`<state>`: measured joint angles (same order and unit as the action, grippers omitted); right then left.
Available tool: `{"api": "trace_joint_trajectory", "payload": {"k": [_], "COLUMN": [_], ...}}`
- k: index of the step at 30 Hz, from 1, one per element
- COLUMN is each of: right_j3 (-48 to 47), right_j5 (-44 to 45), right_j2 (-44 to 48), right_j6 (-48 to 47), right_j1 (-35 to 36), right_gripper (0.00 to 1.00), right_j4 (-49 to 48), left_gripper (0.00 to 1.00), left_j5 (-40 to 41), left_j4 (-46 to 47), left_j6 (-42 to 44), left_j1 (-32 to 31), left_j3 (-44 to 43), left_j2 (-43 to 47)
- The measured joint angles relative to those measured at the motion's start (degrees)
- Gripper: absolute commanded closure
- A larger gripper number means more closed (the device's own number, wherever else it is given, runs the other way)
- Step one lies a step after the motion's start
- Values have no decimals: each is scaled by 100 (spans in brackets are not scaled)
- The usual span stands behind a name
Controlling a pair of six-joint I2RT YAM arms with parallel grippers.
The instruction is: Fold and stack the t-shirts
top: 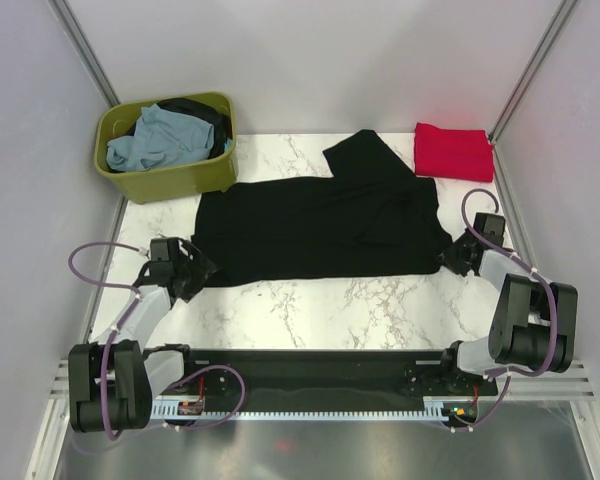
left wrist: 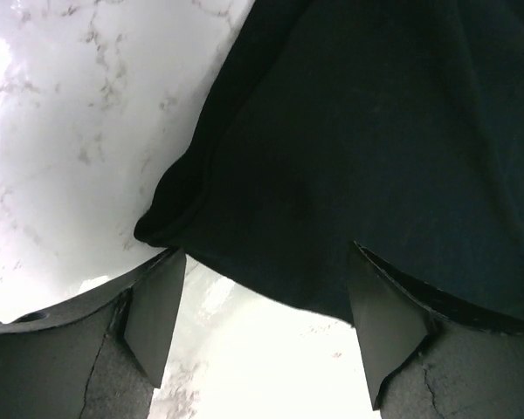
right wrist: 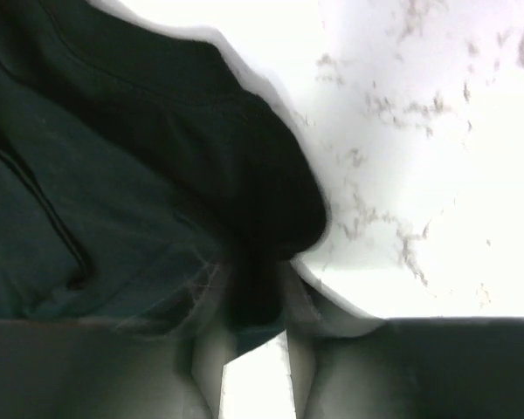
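A large black t-shirt (top: 320, 225) lies spread flat across the middle of the table, one sleeve pointing back. My left gripper (top: 185, 268) is at its near-left corner. In the left wrist view it (left wrist: 266, 297) is open, and the shirt's hem (left wrist: 332, 175) reaches just between the fingertips (left wrist: 153, 314). My right gripper (top: 455, 258) is at the near-right corner. In the right wrist view it (right wrist: 253, 336) is shut on a fold of the black cloth (right wrist: 157, 175). A bright red t-shirt (top: 452, 150) lies folded at the back right. A pale blue-grey t-shirt (top: 158, 138) and a dark one (top: 205, 112) lie in the tub.
An olive-green plastic tub (top: 170, 178) stands at the back left corner. White marble tabletop (top: 320, 305) shows between the black shirt and the arm bases. Grey walls with metal posts close in the sides and back.
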<state>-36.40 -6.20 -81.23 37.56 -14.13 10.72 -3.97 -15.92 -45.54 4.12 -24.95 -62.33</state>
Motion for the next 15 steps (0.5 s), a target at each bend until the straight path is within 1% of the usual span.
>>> {"api": "trace_joint_trajectory", "payload": {"k": [1,2,3,4,5,6,7,8,9,10,13,15], "right_j3": [7,26,44,59,70,74,81,92,101,116,186,199], "right_j5": [0,-2,-2,0,4,4,4,4,4,9,42,72], "right_j2": [-20,-39,-48,-48,-48,-48,-48,-46,-39,-15,210,509], "right_j6": [15,0,-4,0,7,11,13,15,20,24,79,136], "right_j1": [0,-2,2,2,2,2,2,2,0,0,-24,-74], "right_gripper": [85,94,98,100,100,100,100,100,100,100,100,100], "right_j4": [-31,-90,-111,-125,-136,-142,-157,-173,-181,-190,-118,103], "left_gripper": [19,21,21,23,30,38,53,83,95,98,98,98], "left_j5": [39,61,66,85,92,92,98,92,101,87,33,20], "left_j4": [85,208,321,428,546,597,678,748,787,804,791,584], "left_j6": [-11,-33,-70,-92,-122,-140,-155,-201,-232,-223,-214,-214], "left_j1": [0,0,0,0,2,2,2,4,4,4,4,4], "left_j3": [11,46,74,101,107,109,120,144,166,201,240,186], "left_j2": [0,-22,-39,-61,-98,-151,-210,-282,-328,-376,-352,-219]}}
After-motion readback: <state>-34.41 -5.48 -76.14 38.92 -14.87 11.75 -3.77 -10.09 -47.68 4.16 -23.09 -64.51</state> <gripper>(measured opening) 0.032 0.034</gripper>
